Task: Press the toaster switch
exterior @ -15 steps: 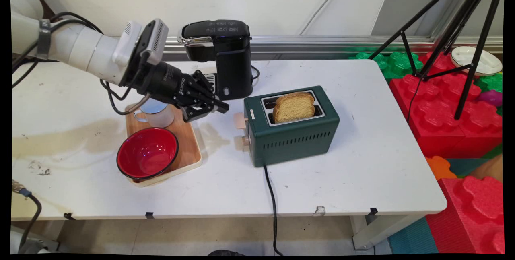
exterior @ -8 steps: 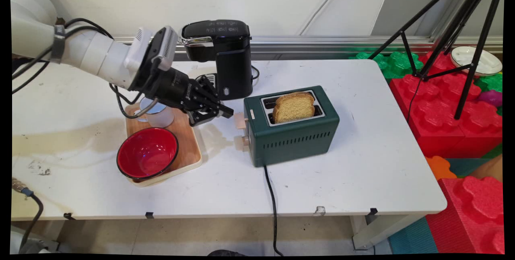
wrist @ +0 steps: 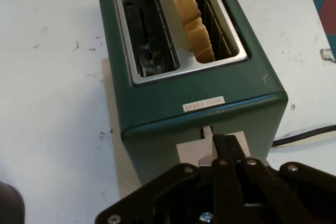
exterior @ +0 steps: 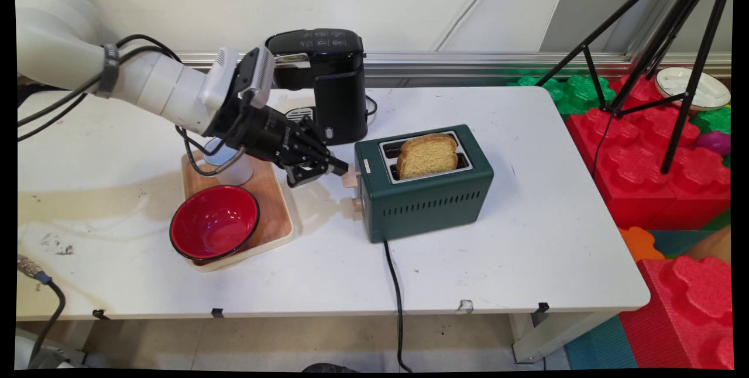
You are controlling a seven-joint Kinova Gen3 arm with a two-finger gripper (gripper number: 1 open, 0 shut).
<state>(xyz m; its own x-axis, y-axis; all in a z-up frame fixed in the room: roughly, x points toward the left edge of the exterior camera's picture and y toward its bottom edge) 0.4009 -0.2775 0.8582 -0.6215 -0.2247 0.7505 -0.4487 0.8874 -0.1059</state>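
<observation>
1. This looks like a robotics lab staged as a small kitchen: a white Kinova robot arm (exterior: 146, 82) with black cables reaches over a scuffed white table (exterior: 526, 237).
2. Breakfast props stand on it: a dark green two-slot toaster (exterior: 424, 191) holding a slice of bread (exterior: 427, 155), a black coffee machine (exterior: 327, 82), and a red bowl (exterior: 215, 223) on a wooden tray (exterior: 275, 214).
3. A black tripod (exterior: 655, 38) stands on red and green foam floor blocks (exterior: 649, 161) beside the table.

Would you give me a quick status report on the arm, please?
End effector shut, tips at the toaster's lever. Toast upright in the toaster. Mug and red bowl on tray left of the toaster.
</observation>
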